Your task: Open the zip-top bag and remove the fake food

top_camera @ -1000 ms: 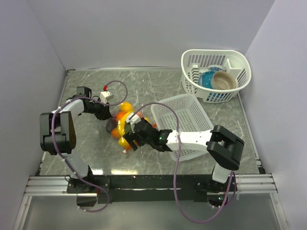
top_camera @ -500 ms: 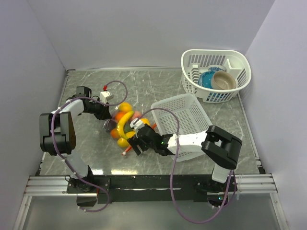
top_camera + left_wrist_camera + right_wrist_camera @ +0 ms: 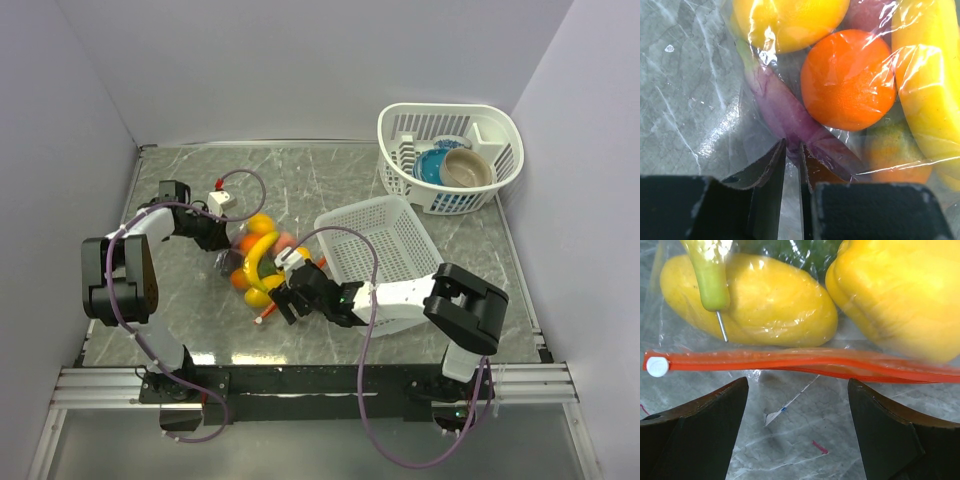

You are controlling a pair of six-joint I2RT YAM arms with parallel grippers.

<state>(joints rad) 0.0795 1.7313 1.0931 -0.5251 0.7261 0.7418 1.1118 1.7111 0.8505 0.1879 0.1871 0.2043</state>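
The zip-top bag (image 3: 252, 262) lies on the marbled table, left of the middle, packed with fake food. Through its film I see an orange fruit (image 3: 847, 80), a purple piece (image 3: 785, 110) and yellow pieces (image 3: 790, 22). My left gripper (image 3: 792, 145) is at the bag's far-left side (image 3: 228, 243), its jaws pinched on a fold of the clear film. My right gripper (image 3: 797, 385) stands open at the bag's near end (image 3: 280, 292), just short of the red-orange zip strip (image 3: 805, 362) with its white slider (image 3: 657, 366). A yellow fruit (image 3: 750, 300) and a yellow pepper (image 3: 900, 295) lie behind the strip.
A white rectangular mesh basket (image 3: 380, 240) sits right of the bag, above my right arm. A round white basket (image 3: 497, 130) at the back right holds a blue bowl (image 3: 432, 165) and a tan bowl (image 3: 468, 168). A small white camera sits on my left gripper.
My right gripper has drawn back toward the near edge and now faces the zip strip from below. The left jaws have closed a little on the film.
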